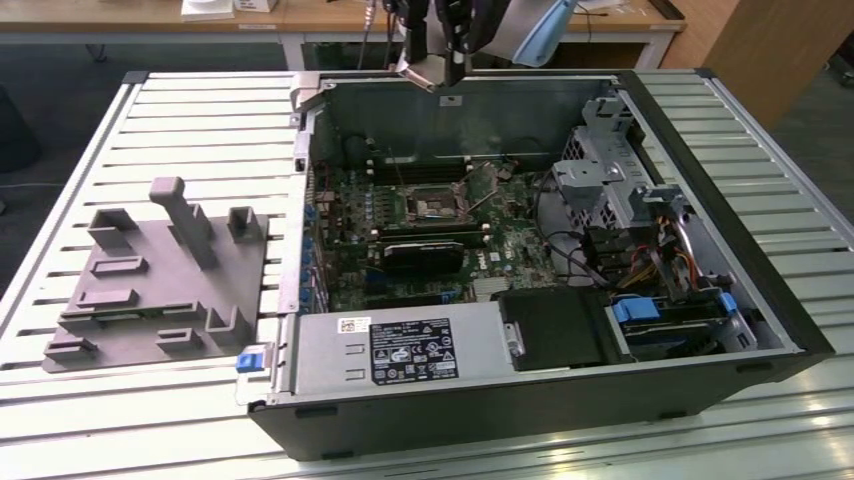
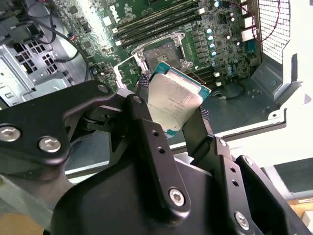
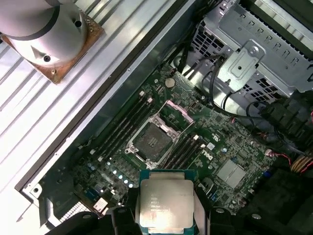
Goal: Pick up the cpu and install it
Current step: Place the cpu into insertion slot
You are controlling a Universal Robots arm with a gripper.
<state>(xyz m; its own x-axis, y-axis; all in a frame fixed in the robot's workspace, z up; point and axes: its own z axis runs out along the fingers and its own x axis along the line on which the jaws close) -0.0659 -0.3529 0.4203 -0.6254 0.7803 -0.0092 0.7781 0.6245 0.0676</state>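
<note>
The cpu is a flat silver square with a pale green rim, clamped by its edges between the black fingers of my gripper, which is shut on it. In the first wrist view the cpu hangs in the air above the motherboard, apart from the open socket, whose metal frame is swung up. In the exterior view my gripper hovers over the far wall of the open computer case, well above the socket.
The case lies open on a slatted table. A black card sits just nearer than the socket, with memory slots beside it. A drive cage and cables fill the exterior view's right. A grey tray stands on the left.
</note>
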